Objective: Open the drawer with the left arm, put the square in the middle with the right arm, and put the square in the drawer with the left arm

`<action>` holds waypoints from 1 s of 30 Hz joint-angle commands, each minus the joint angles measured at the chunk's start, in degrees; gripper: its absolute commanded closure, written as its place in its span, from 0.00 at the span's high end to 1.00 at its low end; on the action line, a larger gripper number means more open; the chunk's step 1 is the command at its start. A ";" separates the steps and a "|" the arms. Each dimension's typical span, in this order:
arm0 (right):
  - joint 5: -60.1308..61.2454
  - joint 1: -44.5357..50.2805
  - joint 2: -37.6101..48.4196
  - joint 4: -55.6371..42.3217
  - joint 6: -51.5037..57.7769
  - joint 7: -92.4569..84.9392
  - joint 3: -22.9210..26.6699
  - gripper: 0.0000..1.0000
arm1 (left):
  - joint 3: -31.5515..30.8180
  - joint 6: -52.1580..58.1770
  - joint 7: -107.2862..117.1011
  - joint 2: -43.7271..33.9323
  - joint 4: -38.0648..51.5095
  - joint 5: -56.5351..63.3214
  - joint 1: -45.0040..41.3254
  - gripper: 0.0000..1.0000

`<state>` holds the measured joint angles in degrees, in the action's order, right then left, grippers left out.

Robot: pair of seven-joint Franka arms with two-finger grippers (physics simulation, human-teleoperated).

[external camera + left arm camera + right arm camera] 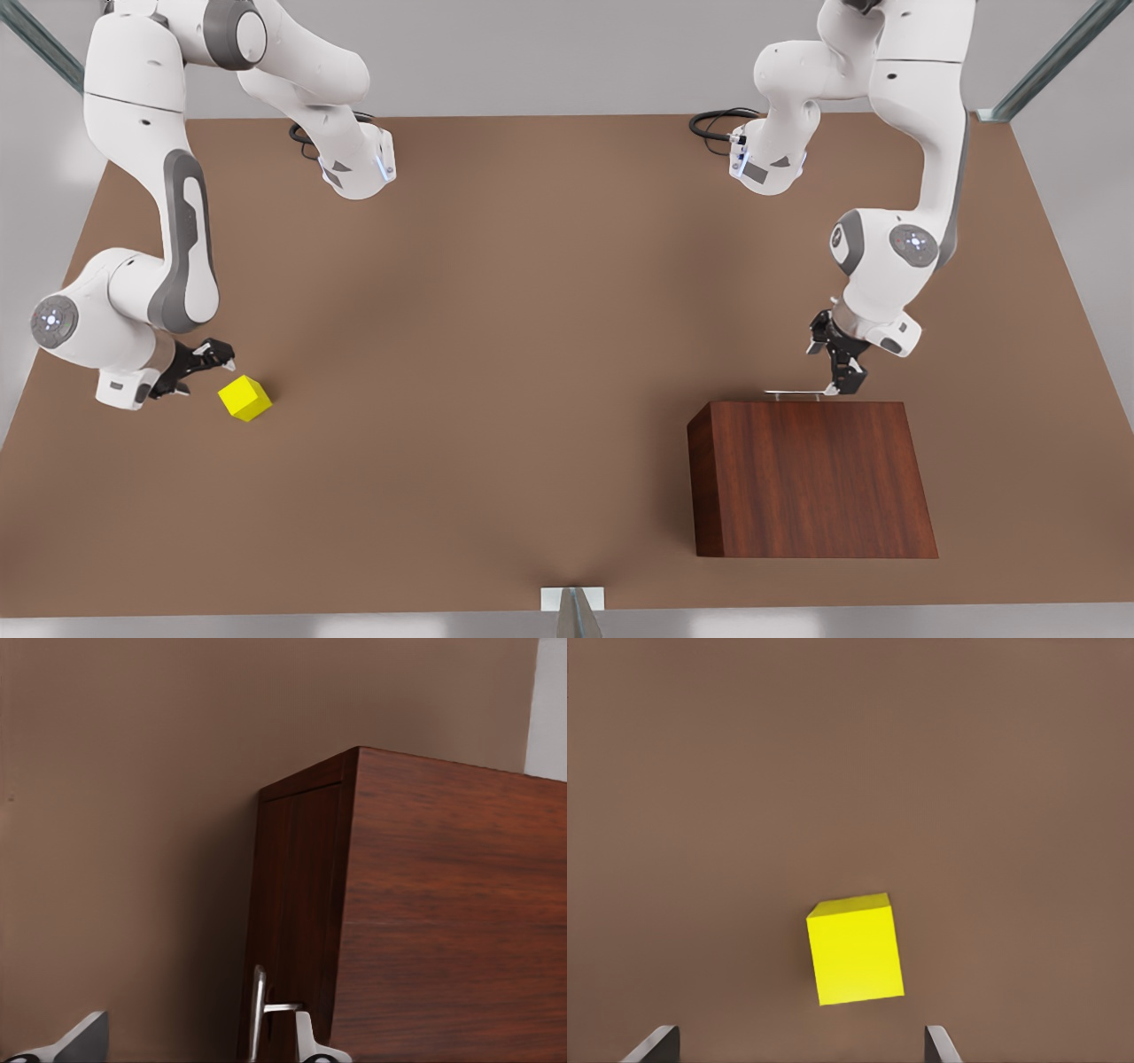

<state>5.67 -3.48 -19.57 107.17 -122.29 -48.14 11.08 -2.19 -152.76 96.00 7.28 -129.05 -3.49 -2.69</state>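
Desk [532, 354]: plain brown surface, unmarked; its middle is bare.

Cabinet [811, 478]: dark reddish-brown wood-grain box, toward the front view's right and near the front edge. Drawer [297, 904] sits flush in the cabinet face, shut. Slim silver bar handle [793, 392] runs along the side of the cabinet that faces the arms.

Left arm: on the front view's right, bent down over the cabinet. Left tool [837, 372] at one end of the handle. In the left wrist view one fingertip [310, 1045] lies right beside the handle's post, the other fingertip [80, 1041] well apart from it; fingers spread, gripping nothing.

Right arm: on the front view's left, reaching low over the desk. Right tool [199, 365] just beside the square [244, 397], not touching it. Right wrist view shows the fingertips [656, 1045] spread wide with the square ahead of them, nothing held.

Square: small yellow cube, resting on the desk at the front view's left, well apart from the cabinet.
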 commanded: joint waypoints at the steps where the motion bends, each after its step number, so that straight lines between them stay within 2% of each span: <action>1: 1.18 -0.30 -1.26 -0.03 -1.02 -18.83 0.08 1.00 | -0.01 -0.26 10.00 0.10 0.11 0.06 -0.21 1.00; 5: 0.74 -0.74 -3.45 -0.30 -1.72 -25.68 0.88 1.00 | -0.27 -0.26 10.00 0.10 0.11 0.06 -1.61 1.00; 10: 1.36 -1.09 -9.17 -6.19 -1.64 -30.61 1.49 1.00 | -0.27 -0.79 10.00 1.07 0.11 0.06 -2.49 1.00; 17: 1.97 -0.13 -10.58 -5.31 -1.72 -30.96 1.05 1.00 | -0.36 -0.88 4.99 1.77 0.11 0.41 -3.37 1.00; 30: 2.15 -0.13 -12.25 0.14 -10.43 -31.22 1.05 1.00 | -1.07 -3.07 4.99 4.58 0.11 0.32 -3.37 1.00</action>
<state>7.74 -3.60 -31.85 107.11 -129.77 -72.74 12.11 -3.25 -155.51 101.03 11.94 -128.92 -3.15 -6.07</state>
